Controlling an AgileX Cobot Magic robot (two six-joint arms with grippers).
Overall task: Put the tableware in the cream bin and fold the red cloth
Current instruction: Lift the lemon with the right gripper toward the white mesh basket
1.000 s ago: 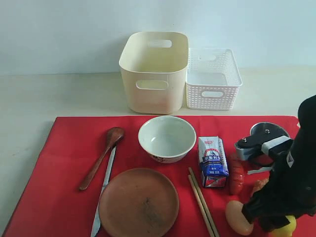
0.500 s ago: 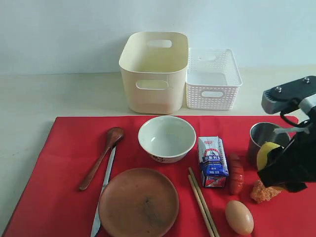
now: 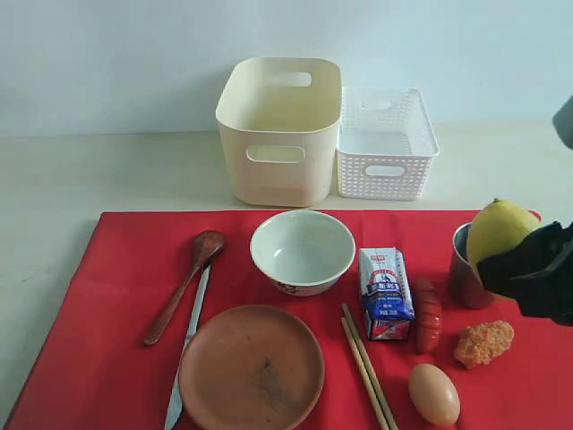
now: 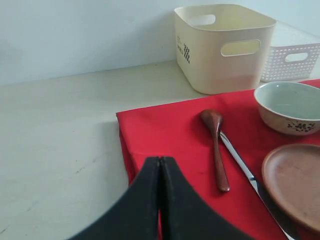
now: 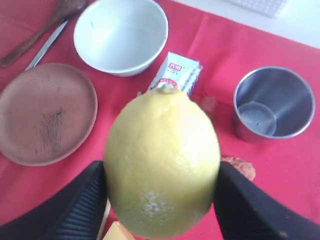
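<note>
The red cloth (image 3: 116, 269) lies flat with the tableware on it: white bowl (image 3: 302, 251), brown plate (image 3: 251, 367), wooden spoon (image 3: 183, 285), silver knife (image 3: 190, 340), chopsticks (image 3: 367, 367) and steel cup (image 3: 464, 273). The cream bin (image 3: 280, 130) stands behind the cloth. My right gripper (image 5: 162, 185) is shut on a yellow lemon (image 3: 498, 231), held in the air over the cup at the right edge. My left gripper (image 4: 160, 162) is shut and holds nothing; it hangs in the air, out of the outside camera's view.
A white perforated basket (image 3: 387, 143) sits right of the cream bin. On the cloth's right part lie a blue-white carton (image 3: 385, 294), a sausage (image 3: 428, 315), a nugget (image 3: 483, 342) and an egg (image 3: 433, 392).
My right gripper has lifted the lemon from the cloth's front right corner up to beside the cup. The nugget, mostly hidden by the arm before, now shows.
</note>
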